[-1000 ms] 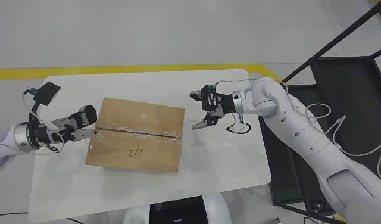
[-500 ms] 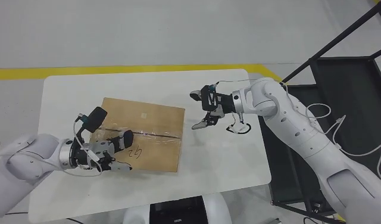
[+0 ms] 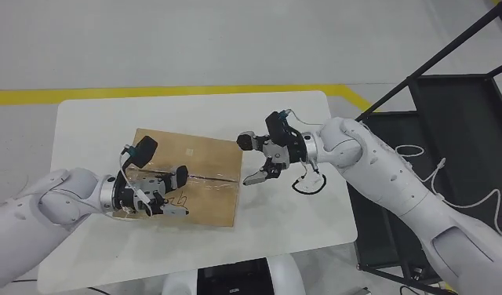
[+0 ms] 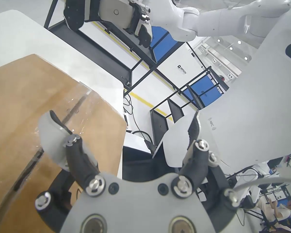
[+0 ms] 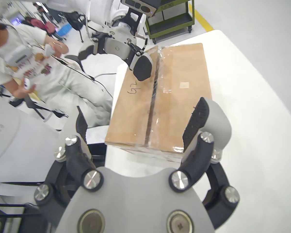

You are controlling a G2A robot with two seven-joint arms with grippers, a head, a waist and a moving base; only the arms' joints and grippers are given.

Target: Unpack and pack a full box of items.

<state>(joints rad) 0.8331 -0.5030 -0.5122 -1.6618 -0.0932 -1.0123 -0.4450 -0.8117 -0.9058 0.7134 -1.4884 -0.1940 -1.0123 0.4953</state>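
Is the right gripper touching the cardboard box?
Cannot tell. In the right wrist view one finger of the open right gripper overlaps the cardboard box, hiding any gap.

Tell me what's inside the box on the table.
Nothing inside can be seen. The box is shut, its top flaps meeting at a middle seam covered with clear tape. A handwritten mark sits on top. The contents are hidden under the flaps.
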